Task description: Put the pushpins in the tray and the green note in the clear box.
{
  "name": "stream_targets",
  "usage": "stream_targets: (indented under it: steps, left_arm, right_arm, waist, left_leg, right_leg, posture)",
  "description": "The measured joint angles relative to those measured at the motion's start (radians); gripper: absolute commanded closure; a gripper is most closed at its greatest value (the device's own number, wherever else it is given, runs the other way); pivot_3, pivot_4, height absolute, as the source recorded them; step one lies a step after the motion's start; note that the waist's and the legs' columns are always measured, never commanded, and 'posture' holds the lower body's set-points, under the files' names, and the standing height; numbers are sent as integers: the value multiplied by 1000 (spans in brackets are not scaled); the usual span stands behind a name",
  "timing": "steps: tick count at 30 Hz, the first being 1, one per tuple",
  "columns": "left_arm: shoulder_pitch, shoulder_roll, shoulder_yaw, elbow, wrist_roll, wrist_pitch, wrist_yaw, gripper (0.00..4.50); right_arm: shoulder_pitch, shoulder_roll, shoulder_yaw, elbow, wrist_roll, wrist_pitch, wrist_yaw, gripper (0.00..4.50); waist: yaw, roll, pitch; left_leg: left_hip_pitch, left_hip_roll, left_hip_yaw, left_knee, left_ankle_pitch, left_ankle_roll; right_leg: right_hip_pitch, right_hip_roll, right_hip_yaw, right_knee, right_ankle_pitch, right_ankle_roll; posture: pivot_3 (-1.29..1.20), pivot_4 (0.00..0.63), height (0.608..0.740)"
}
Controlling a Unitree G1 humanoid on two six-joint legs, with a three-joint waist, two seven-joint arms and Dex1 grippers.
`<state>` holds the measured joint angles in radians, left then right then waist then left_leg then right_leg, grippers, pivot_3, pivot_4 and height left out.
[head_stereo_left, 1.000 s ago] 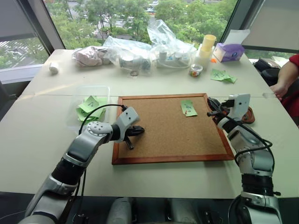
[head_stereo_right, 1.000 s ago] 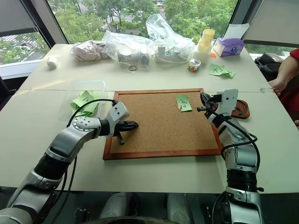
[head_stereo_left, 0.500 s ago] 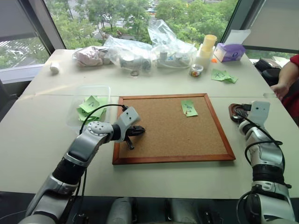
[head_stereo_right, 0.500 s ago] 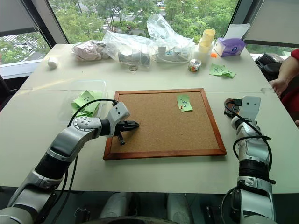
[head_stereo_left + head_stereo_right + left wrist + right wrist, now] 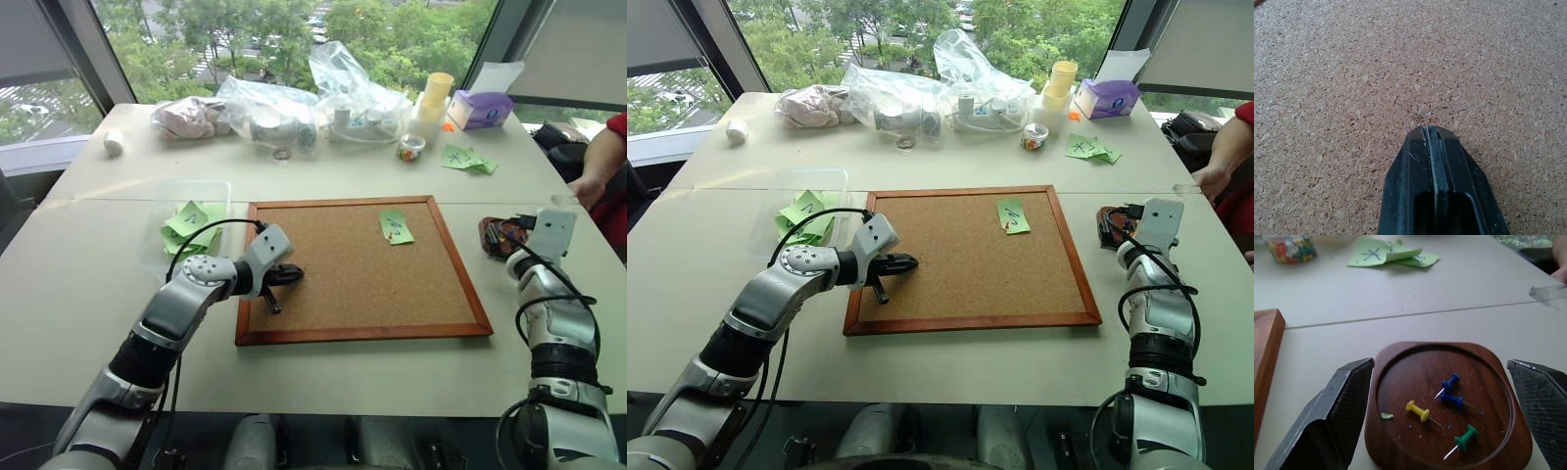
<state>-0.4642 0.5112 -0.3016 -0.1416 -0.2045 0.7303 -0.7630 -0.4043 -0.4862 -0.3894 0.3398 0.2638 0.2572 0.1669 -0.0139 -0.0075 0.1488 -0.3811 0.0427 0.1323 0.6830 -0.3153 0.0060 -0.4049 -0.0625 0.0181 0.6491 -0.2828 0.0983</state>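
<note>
Over the tray, right jaws spread wide; left jaws pressed together above the corkboard.

Between the right gripper (image 5: 1442, 416)'s parted black fingers (image 5: 1337, 416) sits the tray (image 5: 1400, 382), a smooth dark-wood dish with rounded corners, holding four pushpins (image 5: 1420, 411): one yellow, two blue, one green. That forearm reaches forward, roughly level, right of the corkboard (image 5: 333, 284). The left gripper (image 5: 284, 277), fingers flush together, angles down over the speckled cork near the board's left edge, elbow bent. The green note (image 5: 395, 226), pale paper with dark scribbles, lies pinned near the board's far right corner. The clear box (image 5: 157, 245), translucent with low walls, stands left of the board holding green slips.
</note>
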Motion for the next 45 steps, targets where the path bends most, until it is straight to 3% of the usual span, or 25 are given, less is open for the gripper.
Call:
stream_targets:
  steps: [9, 14, 26, 29, 36, 45]
  left_arm:
    - [-2, -3, -2, 2, 0, 0, -1, 4500]
    - [-3, -3, -1, 3, 0, -1, -1, 4500]
    - [2, -4, 0, 0, 0, -1, 3, 4500]
    - [5, -5, 1, -1, 1, -1, 8, 4500]
    - [18, -3, 2, -9, 1, 0, 19, 4500]
    - [18, -3, 2, -8, 1, 0, 22, 4500]
  right_arm:
    - [107, 34, 258, -338, 75, 132, 278, 70]
    - [107, 82, 356, -339, 64, 167, 309, 70]
    - [10, 82, 371, -171, 24, 138, 363, 70]
    - [-38, 86, 382, -115, 7, 140, 376, 894]
    - [-56, 81, 375, -90, -30, 147, 379, 4474]
    - [-27, 95, 368, -91, -70, 68, 368, 4474]
  waist:
    - [2, 0, 0]
    - [3, 0, 0]
    - [1, 0, 0]
    - [0, 0, 0]
    - [-1, -1, 0]
    - [-1, -1, -1]
  left_leg:
    - [0, 0, 0, 0, -2, 4]
    - [-1, 0, -1, 0, -3, 4]
    - [-1, 0, -1, 0, -2, 4]
    - [0, 0, -1, 0, -2, 4]
    - [0, 1, -1, 0, -2, 3]
    - [1, 1, -1, 0, -2, 3]
  right_leg:
    - [0, -1, 0, 0, 0, 0]
    - [0, -2, 0, -1, -1, -1]
    - [0, -2, -1, -1, -1, -1]
    - [0, -2, -1, -1, -1, -1]
    - [1, -2, -1, -1, -1, -1]
    - [1, -2, -1, -1, -1, -1]
  posture:
    - [0, 150, 735]
    - [0, 150, 735]
    - [0, 150, 735]
    - [0, 150, 735]
    - [0, 150, 735]
    - [0, 150, 735]
